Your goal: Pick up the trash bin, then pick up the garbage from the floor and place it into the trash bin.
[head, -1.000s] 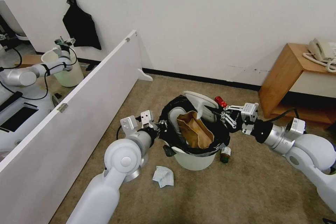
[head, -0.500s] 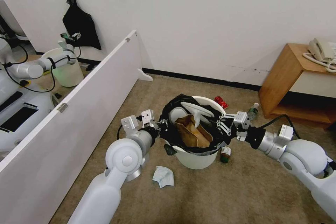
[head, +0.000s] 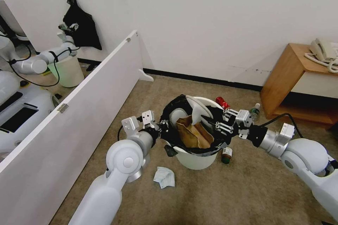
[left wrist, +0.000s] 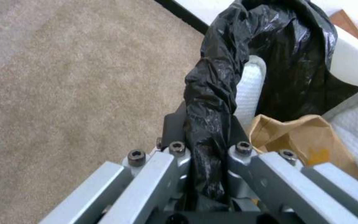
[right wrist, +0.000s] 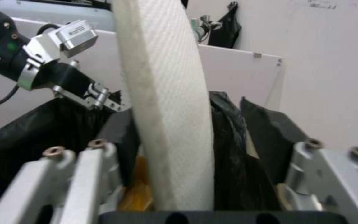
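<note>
The trash bin (head: 194,160), white with a black bag over its rim, stands on the carpet. My left gripper (head: 160,126) is shut on its left rim; the left wrist view shows the fingers (left wrist: 179,149) pinching the black liner (left wrist: 212,93). My right gripper (head: 211,122) is over the bin's right side, open, with a white slipper (head: 197,108) upright between its spread fingers (right wrist: 104,149). A brown paper bag (head: 190,135) and another slipper (head: 176,114) lie inside. On the floor: a red can (head: 221,102), a bottle (head: 254,109), a small brown bottle (head: 226,154) and tissues (head: 164,177).
A white partition panel (head: 88,105) runs along my left. Behind it another robot's arm (head: 42,61) reaches over a pale bin (head: 68,72). A wooden cabinet (head: 288,81) with a phone (head: 324,51) stands at the right wall. Open carpet lies in front.
My right gripper lowered the slipper from above the rim into the bin and its fingers spread apart; the slipper now stands upright. The other robot's arm rose.
</note>
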